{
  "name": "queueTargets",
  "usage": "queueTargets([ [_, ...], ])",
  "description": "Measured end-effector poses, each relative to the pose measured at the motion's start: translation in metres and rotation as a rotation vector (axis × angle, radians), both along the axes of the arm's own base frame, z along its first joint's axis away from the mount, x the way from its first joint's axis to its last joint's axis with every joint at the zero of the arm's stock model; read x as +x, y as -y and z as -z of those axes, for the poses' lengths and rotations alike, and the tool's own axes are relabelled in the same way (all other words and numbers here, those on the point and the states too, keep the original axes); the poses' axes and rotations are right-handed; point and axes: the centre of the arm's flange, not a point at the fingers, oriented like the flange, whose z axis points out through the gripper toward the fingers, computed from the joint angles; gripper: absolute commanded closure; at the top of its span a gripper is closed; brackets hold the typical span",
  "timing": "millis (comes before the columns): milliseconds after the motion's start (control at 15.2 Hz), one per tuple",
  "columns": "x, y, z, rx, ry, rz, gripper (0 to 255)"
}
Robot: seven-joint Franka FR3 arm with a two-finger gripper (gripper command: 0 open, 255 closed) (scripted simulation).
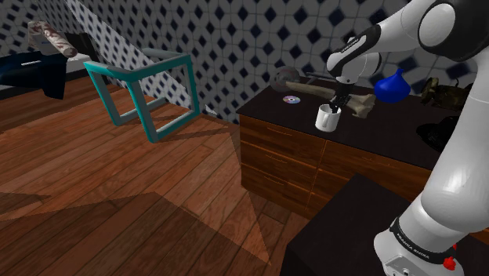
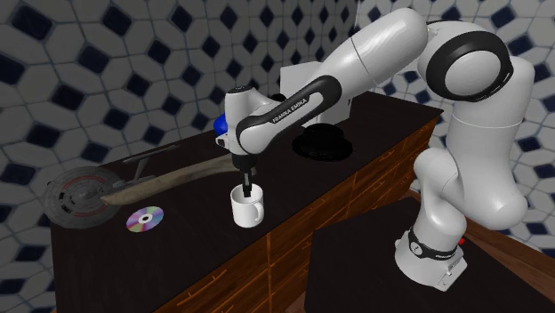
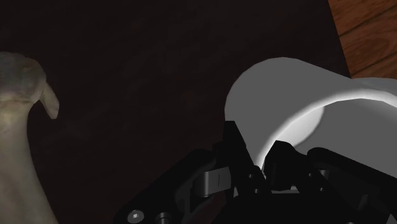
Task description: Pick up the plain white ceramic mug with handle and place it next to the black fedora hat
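Black pincer (image 3: 257,160) tight on rim of white mug (image 3: 292,89), one finger (image 3: 280,156) inside, above dark countertop (image 3: 140,76).

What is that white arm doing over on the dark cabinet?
The white robot arm grips a white mug with its black pincer, one finger inside the rim and one outside. The mug appears to stand on the dark cabinet top, not lifted yet, near a shiny disc and a long bone. The black hat it is meant to go next to sits farther along the same top.
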Motion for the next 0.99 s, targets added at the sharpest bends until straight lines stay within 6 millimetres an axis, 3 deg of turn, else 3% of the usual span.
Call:
queueTargets([
  [264,0.0,0.0,-0.01,0.0,0.0,0.0,255],
  [990,0.001,-0.001,-0.069,0.0,0.0,0.0,255],
])
